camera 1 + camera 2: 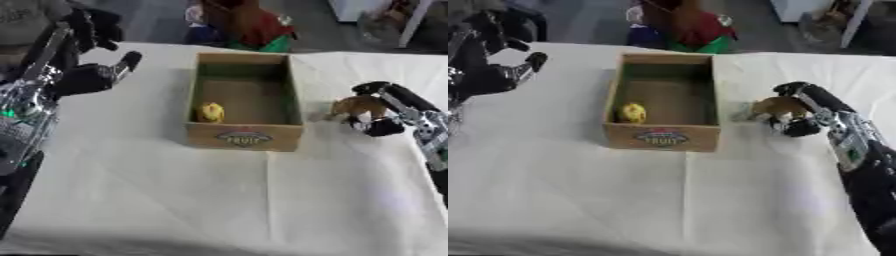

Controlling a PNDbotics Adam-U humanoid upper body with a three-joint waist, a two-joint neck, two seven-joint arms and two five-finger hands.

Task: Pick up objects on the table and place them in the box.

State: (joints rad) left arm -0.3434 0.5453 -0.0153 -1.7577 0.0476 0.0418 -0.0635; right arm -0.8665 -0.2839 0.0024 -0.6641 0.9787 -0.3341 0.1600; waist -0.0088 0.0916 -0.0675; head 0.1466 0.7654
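Observation:
An open cardboard box (244, 136) with a printed label on its front stands mid-table. A small yellow object (210, 112) lies inside it at the near left. Just right of the box, my right hand (385, 107) has its fingers curled round a brown object (357, 106), close to the cloth. My left hand (98, 75) hangs raised over the table's far left, fingers relaxed and holding nothing.
A white cloth (219, 195) covers the table; its wide near part lies in front of the box. Beyond the far edge stand red, green and blue items (245, 27) and a white frame (411, 22).

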